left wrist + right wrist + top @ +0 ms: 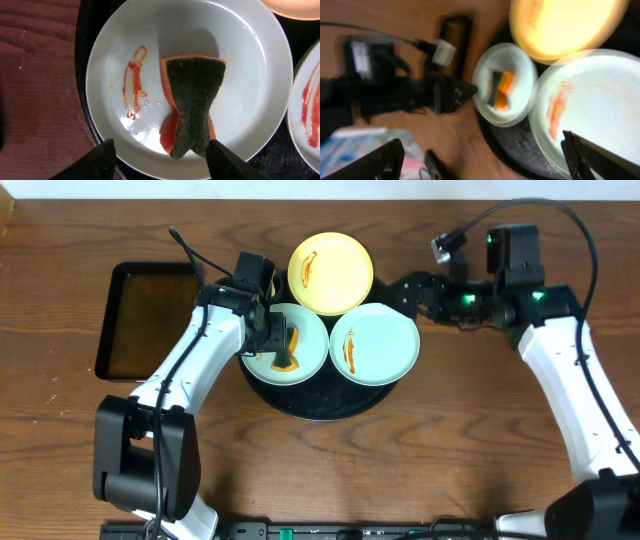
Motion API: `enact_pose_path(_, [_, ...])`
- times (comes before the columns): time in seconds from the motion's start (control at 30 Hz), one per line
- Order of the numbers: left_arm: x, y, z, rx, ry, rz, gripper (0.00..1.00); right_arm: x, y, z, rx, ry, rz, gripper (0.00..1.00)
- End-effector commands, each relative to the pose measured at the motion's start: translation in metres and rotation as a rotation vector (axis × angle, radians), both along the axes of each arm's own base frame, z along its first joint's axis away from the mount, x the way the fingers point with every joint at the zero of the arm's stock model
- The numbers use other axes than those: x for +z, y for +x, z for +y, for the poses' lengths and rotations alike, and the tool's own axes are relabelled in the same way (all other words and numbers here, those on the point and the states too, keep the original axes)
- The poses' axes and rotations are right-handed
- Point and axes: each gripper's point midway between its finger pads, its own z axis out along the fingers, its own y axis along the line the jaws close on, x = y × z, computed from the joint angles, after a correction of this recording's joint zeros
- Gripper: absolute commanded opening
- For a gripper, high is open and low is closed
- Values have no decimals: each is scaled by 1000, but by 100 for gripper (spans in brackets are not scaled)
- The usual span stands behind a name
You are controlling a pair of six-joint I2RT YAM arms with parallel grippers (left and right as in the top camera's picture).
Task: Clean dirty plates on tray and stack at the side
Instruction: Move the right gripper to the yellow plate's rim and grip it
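Note:
The round black tray (pixel 318 408) holds three plates. The pale yellow plate (pixel 330 272) at the back has an orange streak. The left mint plate (pixel 305 360) carries a sauce streak (pixel 134 80) and an orange sponge with a green scouring face (pixel 192 102) lying in it. The right mint plate (pixel 378 345) is streaked too. My left gripper (pixel 268 330) hovers over the left mint plate, and its fingers (pixel 160 144) are open either side of the sponge's near end. My right gripper (pixel 405 290) is open and empty, beside the yellow plate's right edge. The right wrist view is blurred.
A smaller rectangular black tray (pixel 145 320) lies left of the round tray. Cables run along my arms. Light-coloured clutter (pixel 365 145) shows blurred at the lower left of the right wrist view.

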Motion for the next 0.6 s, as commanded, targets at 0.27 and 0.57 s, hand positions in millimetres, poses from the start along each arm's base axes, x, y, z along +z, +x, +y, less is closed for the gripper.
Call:
enact_pose_path(0.27, [0, 1, 3, -1, 11, 0, 61, -32, 52, 2, 0, -404, 125, 99])
enact_pose_path(0.57, [0, 1, 3, -1, 11, 0, 61, -54, 91, 82, 31, -350, -45, 85])
